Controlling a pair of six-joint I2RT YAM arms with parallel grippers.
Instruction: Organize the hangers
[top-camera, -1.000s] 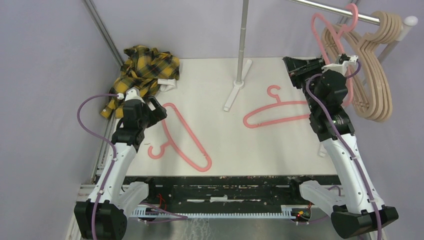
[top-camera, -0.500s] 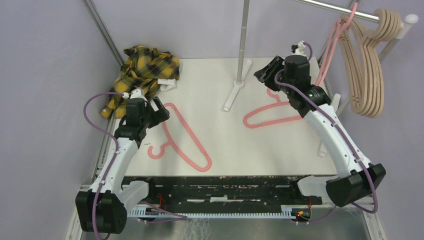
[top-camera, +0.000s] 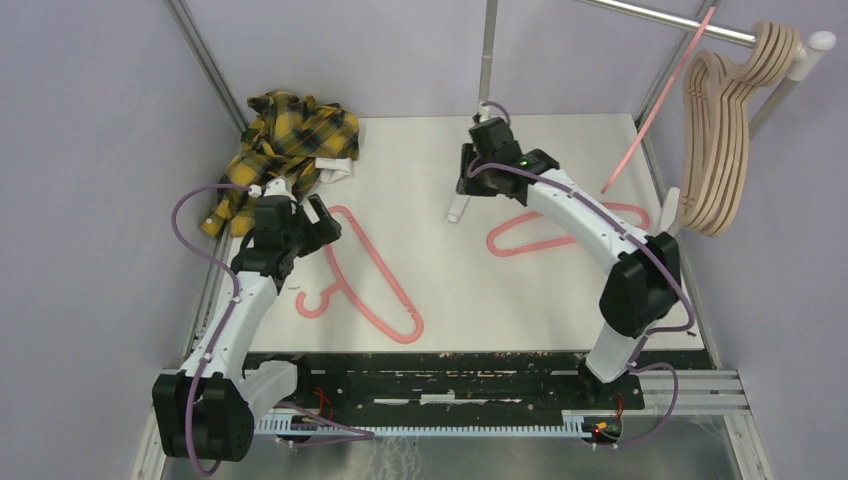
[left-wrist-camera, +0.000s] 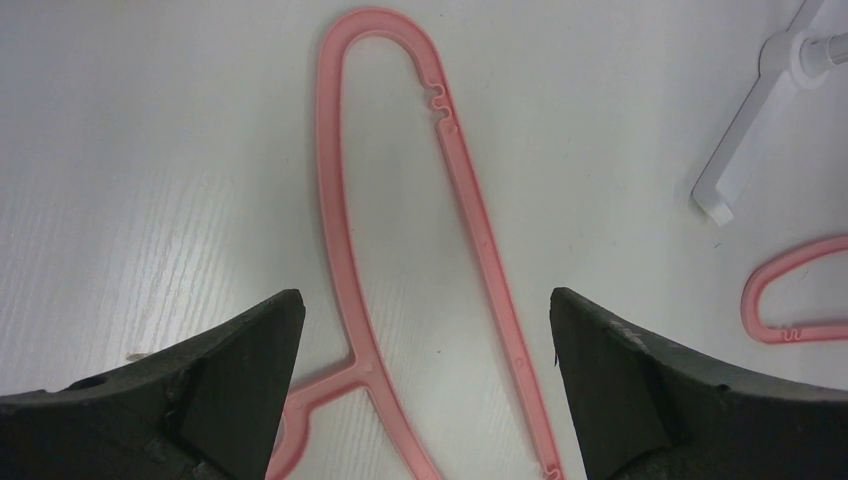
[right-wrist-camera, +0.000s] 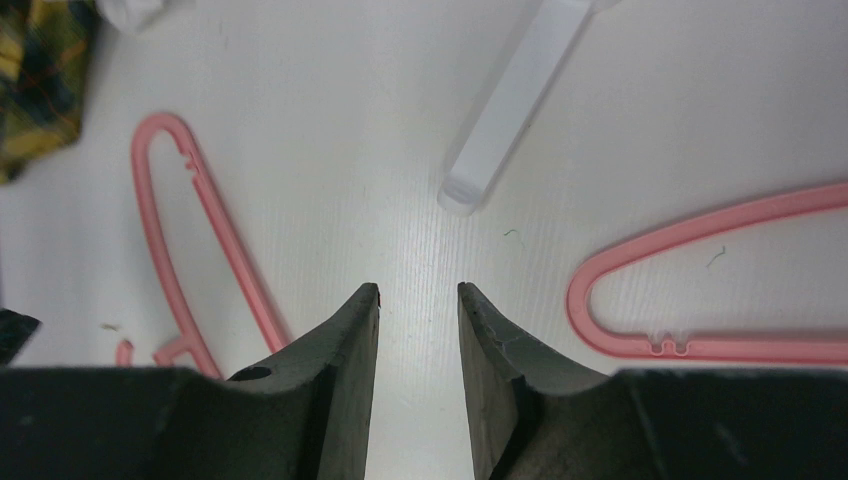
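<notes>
Closest to the near edge of the white tabletop (top-camera: 500, 300), on its left side, a thin pink plastic hanger (top-camera: 385, 270) with a rounded triangular outline lay flat. Its hook was turned toward the left edge. The left gripper (left-wrist-camera: 425, 295) hung over the hanger's far, rounded end with its jaws spread wide. Both pink bars ran between them and nothing was gripped; the fingertips were well clear of the surface.

A broad stretch of white surface separated this hanger from a second flat pink hanger (top-camera: 540, 245) toward the right edge, partly hidden under the right arm. The right gripper (right-wrist-camera: 418, 290) pointed down mid-table, its jaws a narrow gap apart and holding nothing, just beside the white foot (right-wrist-camera: 510, 110) of the clothes stand.

A crumpled yellow plaid shirt (top-camera: 290, 140) lay at the far-left corner. Beyond the far-right corner, a metal rail (top-camera: 650, 15) carried a third pink hanger (top-camera: 654, 105), tilted edge-on toward the tabletop. A tight bunch of beige wooden hangers (top-camera: 725, 160) hung from the same rail, outside the right edge.
</notes>
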